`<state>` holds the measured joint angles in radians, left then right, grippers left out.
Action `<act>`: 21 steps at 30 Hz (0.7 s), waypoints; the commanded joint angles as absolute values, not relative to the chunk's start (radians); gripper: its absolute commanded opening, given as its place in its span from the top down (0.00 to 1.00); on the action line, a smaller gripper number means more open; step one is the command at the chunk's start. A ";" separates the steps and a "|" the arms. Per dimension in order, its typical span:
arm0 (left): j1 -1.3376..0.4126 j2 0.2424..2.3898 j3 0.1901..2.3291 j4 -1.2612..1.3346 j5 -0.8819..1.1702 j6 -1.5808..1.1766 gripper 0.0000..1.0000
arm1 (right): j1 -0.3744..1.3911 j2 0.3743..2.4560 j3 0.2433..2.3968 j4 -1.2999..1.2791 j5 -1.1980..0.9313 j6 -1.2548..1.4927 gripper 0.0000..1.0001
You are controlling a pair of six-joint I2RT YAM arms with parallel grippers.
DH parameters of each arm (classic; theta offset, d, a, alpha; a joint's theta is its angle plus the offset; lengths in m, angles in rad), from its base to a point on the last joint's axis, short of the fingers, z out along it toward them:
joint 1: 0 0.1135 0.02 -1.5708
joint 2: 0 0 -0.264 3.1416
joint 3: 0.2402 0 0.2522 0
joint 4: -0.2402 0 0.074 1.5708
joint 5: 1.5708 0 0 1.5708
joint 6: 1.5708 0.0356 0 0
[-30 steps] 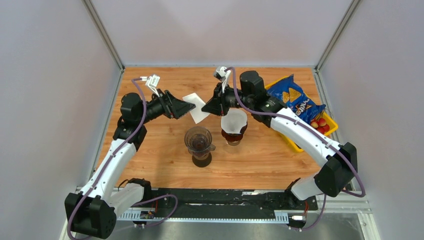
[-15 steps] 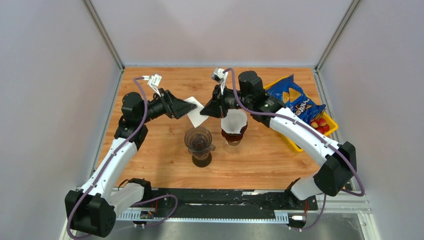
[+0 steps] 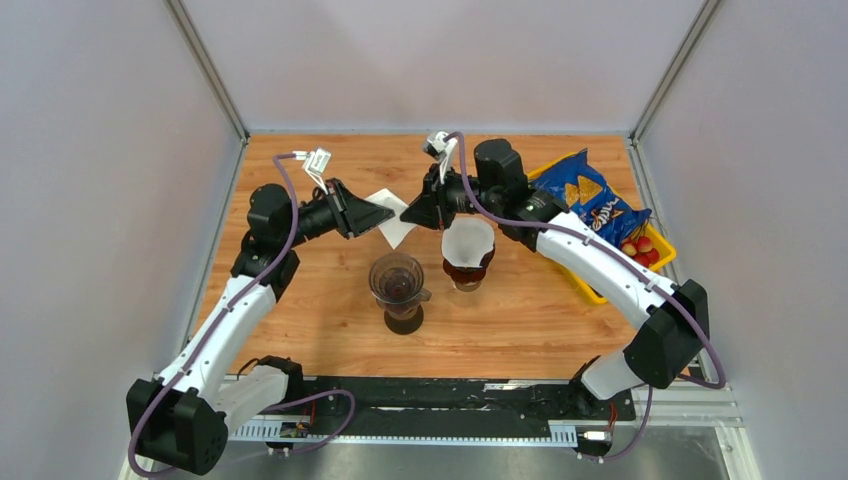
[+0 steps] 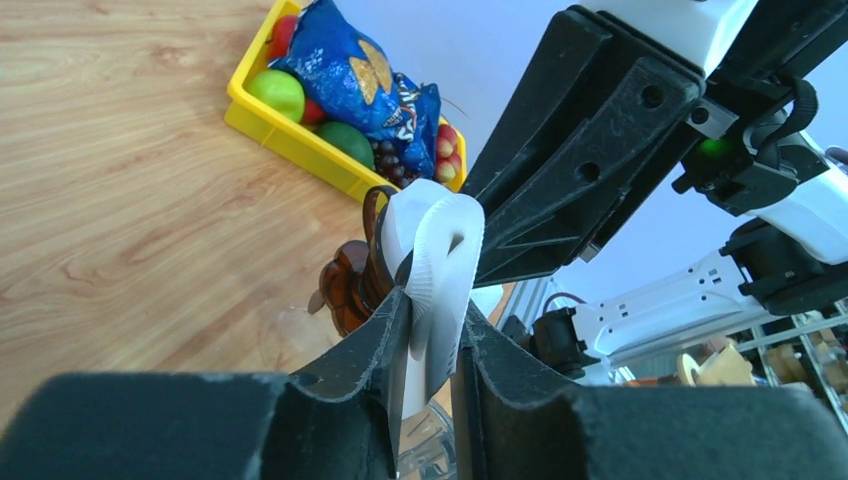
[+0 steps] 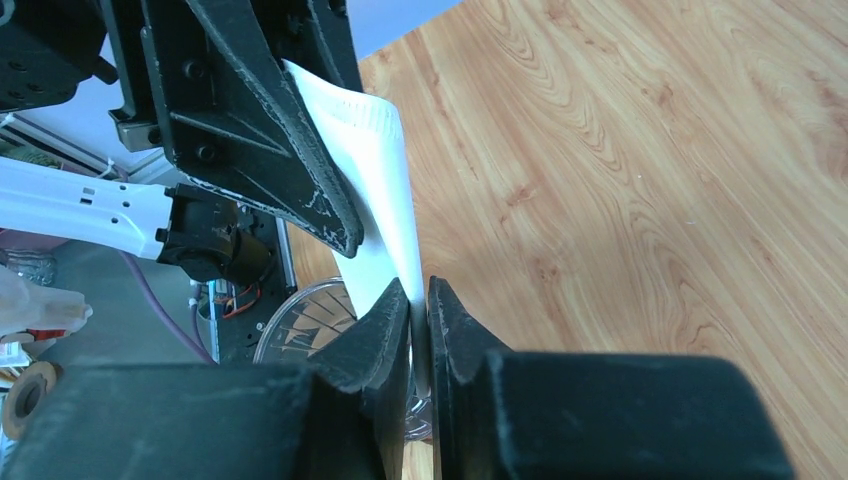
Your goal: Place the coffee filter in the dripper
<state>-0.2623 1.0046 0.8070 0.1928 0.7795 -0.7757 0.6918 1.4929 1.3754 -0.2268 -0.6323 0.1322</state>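
Observation:
A white coffee filter [image 3: 393, 216] hangs in the air above the table's middle, held from both sides. My left gripper [image 3: 384, 213] comes in from the left with its jaws pressed on the filter's [image 4: 440, 255] ribbed edge, which bulges open above the fingertips [image 4: 395, 325]. My right gripper [image 3: 409, 212] is shut on the opposite edge of the filter [image 5: 378, 190]. Below and in front stands an empty clear dripper [image 3: 398, 279]. Beside it, to the right, an amber dripper [image 3: 468, 262] holds a white filter [image 3: 468, 238].
A yellow tray [image 3: 590, 291] at the right edge holds a blue chips bag [image 3: 588, 200] and fruit [image 3: 640, 250]. Grey walls close in the wooden table [image 3: 300, 300] on three sides.
My left gripper was wide open around the filter and has closed onto it. That gripper shifted slightly to the right.

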 commanded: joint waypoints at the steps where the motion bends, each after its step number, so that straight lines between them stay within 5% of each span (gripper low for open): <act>1: -0.269 0.989 0.861 0.185 0.774 -0.745 0.78 | 0.696 1.493 1.420 -0.209 -0.603 0.126 0.86; 7: -0.270 0.977 0.866 0.128 0.732 -0.704 0.99 | 0.696 1.483 1.415 -0.214 -0.553 0.126 0.83; 15: -0.269 0.962 0.843 0.152 0.725 -0.662 1.00 | 0.691 1.441 1.395 -0.218 -0.333 0.158 0.25; 19: -0.269 0.962 0.836 0.142 0.717 -0.633 1.00 | 0.681 1.397 1.361 -0.217 -0.155 0.196 0.03; 21: -0.269 0.965 0.835 0.143 0.728 -0.621 1.00 | 0.677 1.375 1.338 -0.213 -0.087 0.207 0.00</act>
<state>-0.2668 0.9806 0.8272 0.1337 0.7204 -0.6754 0.6888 1.4525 1.3621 -0.2382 -0.2913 0.1692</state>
